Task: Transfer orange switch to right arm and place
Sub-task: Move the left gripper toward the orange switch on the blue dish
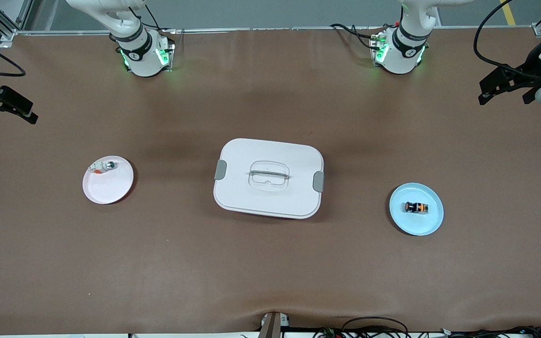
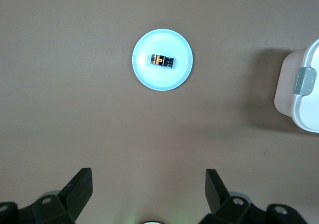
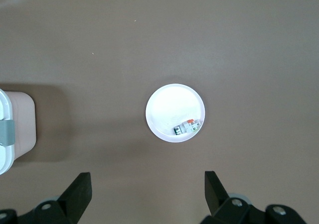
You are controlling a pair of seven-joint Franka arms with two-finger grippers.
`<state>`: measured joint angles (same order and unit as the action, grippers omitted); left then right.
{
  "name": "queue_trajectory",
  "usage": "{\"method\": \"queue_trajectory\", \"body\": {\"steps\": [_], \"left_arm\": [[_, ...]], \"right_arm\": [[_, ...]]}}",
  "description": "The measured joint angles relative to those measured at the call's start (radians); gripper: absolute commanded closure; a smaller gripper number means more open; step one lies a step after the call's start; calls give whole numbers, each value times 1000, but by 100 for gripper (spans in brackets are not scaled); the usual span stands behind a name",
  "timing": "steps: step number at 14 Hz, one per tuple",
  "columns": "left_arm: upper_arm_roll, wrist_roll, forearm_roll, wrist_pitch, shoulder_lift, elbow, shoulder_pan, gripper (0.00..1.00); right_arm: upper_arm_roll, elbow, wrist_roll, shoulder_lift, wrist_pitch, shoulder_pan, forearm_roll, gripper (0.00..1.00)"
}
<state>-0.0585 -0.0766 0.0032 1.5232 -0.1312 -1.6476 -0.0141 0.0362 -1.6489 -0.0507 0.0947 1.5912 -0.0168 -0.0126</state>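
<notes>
Switch (image 1: 416,207) laid on side on blue plate (image 1: 432,224), toward left arm's end, ungrasped. Left gripper (image 1: 505,90) spread wide, raised there for first pickup. Right gripper (image 1: 5,107) likewise spread, empty, waiting for handover.

Orange switch (image 2: 162,60) on blue plate (image 2: 142,47); pincer (image 2: 149,189) wide.

Lidded box (image 1: 268,178) mid-table. Plate (image 1: 428,224) with orange switch (image 1: 416,207) on it toward the left arm's end. Second plate (image 1: 111,188) (small part (image 1: 104,166) near its rim) toward the right arm's end.
</notes>
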Motion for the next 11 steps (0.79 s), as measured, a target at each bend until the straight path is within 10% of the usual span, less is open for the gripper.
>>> {"method": "queue_trajectory", "body": {"steps": [11], "left_arm": [[7,17,2,-5,84,16,34,0]], "right_arm": [[0,-1,0,0,-2,0,-1,0]]}}
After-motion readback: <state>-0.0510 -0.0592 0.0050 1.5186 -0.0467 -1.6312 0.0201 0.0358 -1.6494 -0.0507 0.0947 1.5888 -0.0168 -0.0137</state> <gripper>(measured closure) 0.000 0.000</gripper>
